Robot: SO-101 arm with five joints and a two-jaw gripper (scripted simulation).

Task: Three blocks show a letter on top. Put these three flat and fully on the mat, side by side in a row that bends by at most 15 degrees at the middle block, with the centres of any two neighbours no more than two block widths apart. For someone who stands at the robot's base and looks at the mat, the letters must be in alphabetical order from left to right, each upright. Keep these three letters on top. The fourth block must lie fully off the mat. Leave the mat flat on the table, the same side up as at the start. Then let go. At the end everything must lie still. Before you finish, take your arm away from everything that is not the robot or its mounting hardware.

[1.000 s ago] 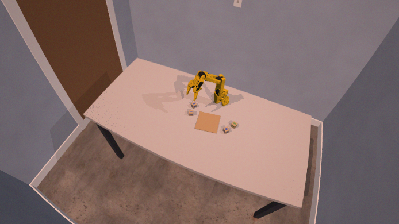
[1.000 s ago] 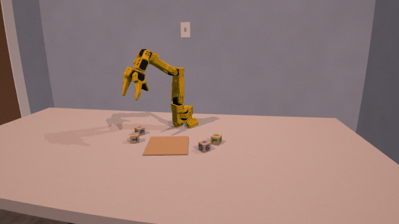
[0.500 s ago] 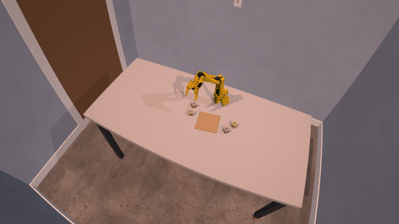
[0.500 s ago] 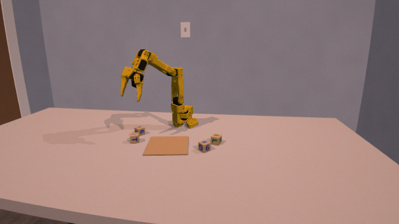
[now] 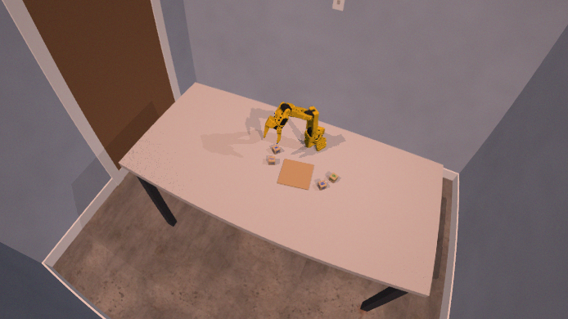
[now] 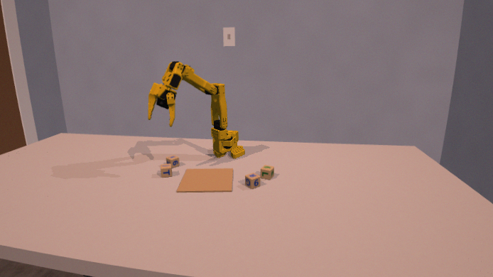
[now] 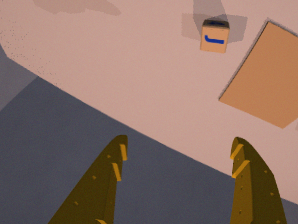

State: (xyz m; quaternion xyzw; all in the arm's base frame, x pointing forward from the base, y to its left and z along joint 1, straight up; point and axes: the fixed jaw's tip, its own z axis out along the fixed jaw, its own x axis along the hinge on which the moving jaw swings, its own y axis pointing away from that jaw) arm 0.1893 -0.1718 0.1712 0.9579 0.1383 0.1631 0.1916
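Note:
The tan mat lies flat on the table. Left of it in the top and exterior views, a block with a blue 6 on one side stands behind a block with a blue T on its front side. Right of it are a block with blue marks and a block with green marks. All are off the mat. The wrist view shows one block beside the mat; which one is unclear. My gripper is open and empty, high above the table.
The table carries the arm's base behind the mat. A wall stands close behind the base. The table's edge crosses the wrist view under the fingers.

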